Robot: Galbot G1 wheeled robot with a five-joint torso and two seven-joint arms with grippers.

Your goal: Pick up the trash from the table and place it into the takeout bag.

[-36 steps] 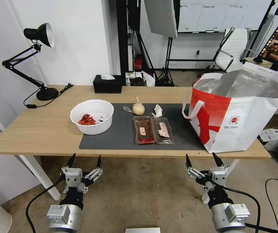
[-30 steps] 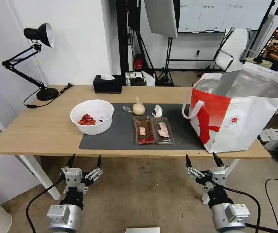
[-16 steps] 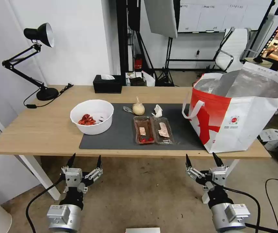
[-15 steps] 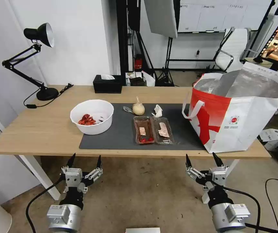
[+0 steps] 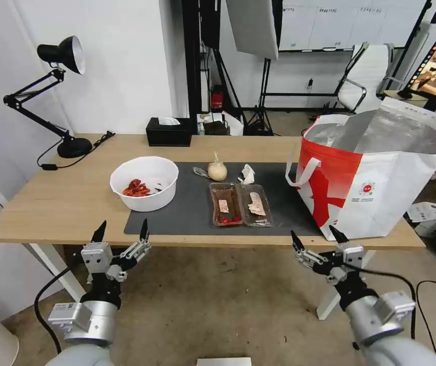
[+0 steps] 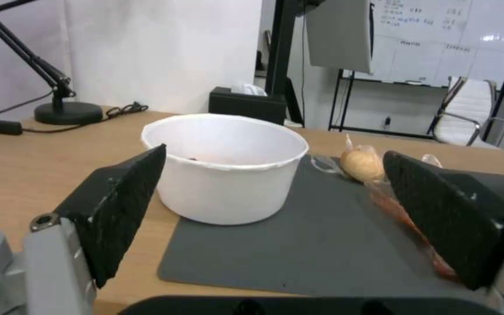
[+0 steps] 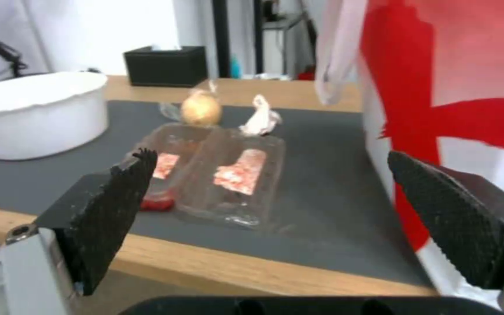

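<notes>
On the dark mat [image 5: 177, 216] of the table [image 5: 60, 203] lies the trash. A white bowl [image 5: 144, 183] [image 6: 225, 170] holds red shells. A beige lump [image 5: 217, 171] [image 7: 201, 109] and a crumpled napkin [image 5: 247, 174] [image 7: 260, 118] lie behind a clear two-compartment tray [image 5: 241, 204] [image 7: 217, 168]. The takeout bag [image 5: 375, 178] [image 7: 456, 96] stands open at the table's right end. My left gripper [image 5: 123, 226] is open at the front edge, facing the bowl. My right gripper [image 5: 313, 234] is open at the edge between tray and bag.
A black desk lamp [image 5: 60, 61] stands at the far left corner with its cord on the wood. A black tissue box [image 5: 168, 132] sits at the back edge. White table legs [image 5: 58, 269] stand below the front corners. An office chair and light stands are behind.
Both arms have risen and reached forward from below the table to its front edge. The left gripper shifted slightly left and the right arm has tilted. Nothing on the table moved.
</notes>
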